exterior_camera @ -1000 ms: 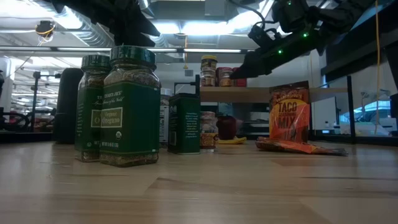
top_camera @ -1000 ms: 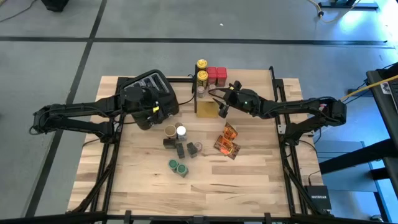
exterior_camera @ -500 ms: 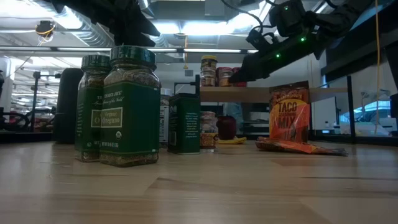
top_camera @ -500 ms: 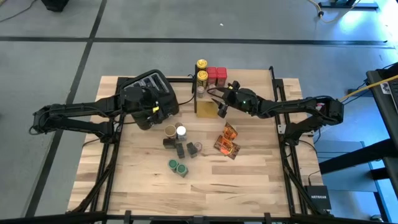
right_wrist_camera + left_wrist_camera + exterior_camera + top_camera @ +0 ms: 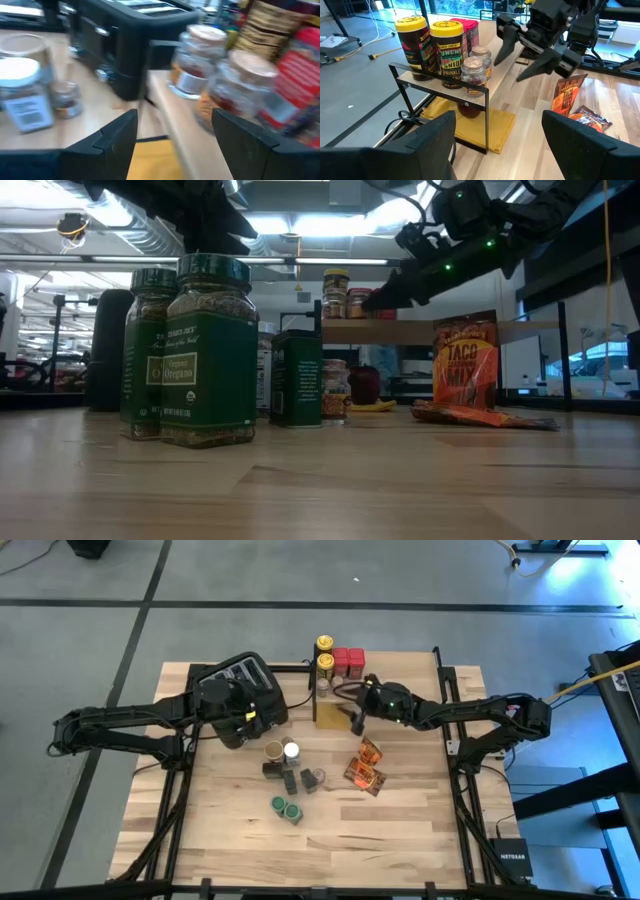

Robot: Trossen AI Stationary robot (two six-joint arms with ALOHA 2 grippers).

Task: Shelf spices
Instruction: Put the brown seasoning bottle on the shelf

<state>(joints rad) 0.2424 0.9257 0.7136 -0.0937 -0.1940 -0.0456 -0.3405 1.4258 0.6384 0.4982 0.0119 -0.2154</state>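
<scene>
The shelf (image 5: 436, 82) carries two yellow-lidded jars (image 5: 431, 47), red tins (image 5: 347, 661) and two small tan-lidded jars (image 5: 474, 70), all standing on its plank. More spices stand loose on the table: green-lidded jars (image 5: 286, 808), dark tins (image 5: 281, 775), small jars (image 5: 283, 750), and orange foil packets (image 5: 365, 768), one standing upright (image 5: 466, 360). My right gripper (image 5: 519, 56) hovers open beside the shelved jars, level with them, with nothing between its fingers (image 5: 116, 134). My left gripper (image 5: 499, 145) hangs open over the toaster (image 5: 243, 672).
A yellow cloth (image 5: 495, 122) lies under the shelf and sticks out on its near side. The black toaster fills the table's far left. Black frame rails (image 5: 452, 740) run along the table's left and right edges. Bare wood lies toward the near edge.
My right gripper has swung a little toward the table's left, closing on the jars on the shelf, and stays open. No spice has moved.
</scene>
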